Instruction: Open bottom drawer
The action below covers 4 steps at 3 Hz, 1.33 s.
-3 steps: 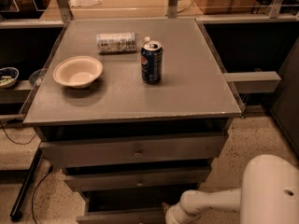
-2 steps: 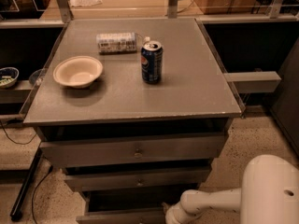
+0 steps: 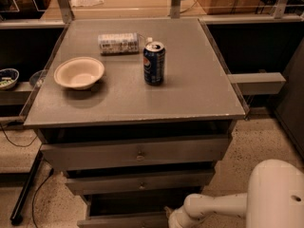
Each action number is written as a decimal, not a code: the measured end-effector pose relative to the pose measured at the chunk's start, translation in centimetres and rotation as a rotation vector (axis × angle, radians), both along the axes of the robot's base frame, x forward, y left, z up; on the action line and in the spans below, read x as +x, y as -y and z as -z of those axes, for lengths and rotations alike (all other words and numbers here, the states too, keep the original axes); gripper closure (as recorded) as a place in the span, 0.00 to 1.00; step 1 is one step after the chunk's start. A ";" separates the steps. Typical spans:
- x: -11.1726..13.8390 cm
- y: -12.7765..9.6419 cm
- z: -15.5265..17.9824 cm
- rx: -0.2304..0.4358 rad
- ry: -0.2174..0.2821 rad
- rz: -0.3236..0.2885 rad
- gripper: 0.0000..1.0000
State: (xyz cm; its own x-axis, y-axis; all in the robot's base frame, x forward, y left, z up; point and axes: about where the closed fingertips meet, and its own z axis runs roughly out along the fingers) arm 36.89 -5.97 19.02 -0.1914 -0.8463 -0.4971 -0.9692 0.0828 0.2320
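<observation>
Nothing has moved that I can see since a second ago: my arm (image 3: 216,205) sits in the same low spot and the bottom drawer (image 3: 118,221) is out by the same amount. I take the blue can (image 3: 154,63) as my mark; it stands upright near the middle of the grey bench (image 3: 199,99). Far below the can, at the bottom edge of the view, the bottom drawer's slim grey front juts forward of the two fronts above it, with a dark gap open behind its top edge. My hand (image 3: 174,219) is down there too, below the can and a touch to its right, right up against the right end of that drawer front. The edge of the view cuts it off, so I cannot tell whether it is clenched, released or grasping anything. My arm runs from it out to the right, to my white body (image 3: 276,196) at the lower right. Between the can and the bottom drawer come the tall top drawer (image 3: 95,156) and the middle drawer (image 3: 109,183), both shut. Left of the can lies a cream bowl (image 3: 79,72), well apart from it. Behind the can and to its left, a white packet (image 3: 118,43) lies on its side.
</observation>
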 end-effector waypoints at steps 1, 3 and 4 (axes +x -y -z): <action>-0.2 0.2 0.0 0.000 -0.002 -0.009 0.00; -0.2 0.1 0.0 0.005 -0.005 -0.015 0.00; -0.4 0.0 -0.3 0.014 0.018 -0.029 0.00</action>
State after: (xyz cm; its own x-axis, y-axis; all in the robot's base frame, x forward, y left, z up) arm 36.53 -5.96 19.28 -0.1574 -0.8443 -0.5122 -0.9752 0.0512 0.2154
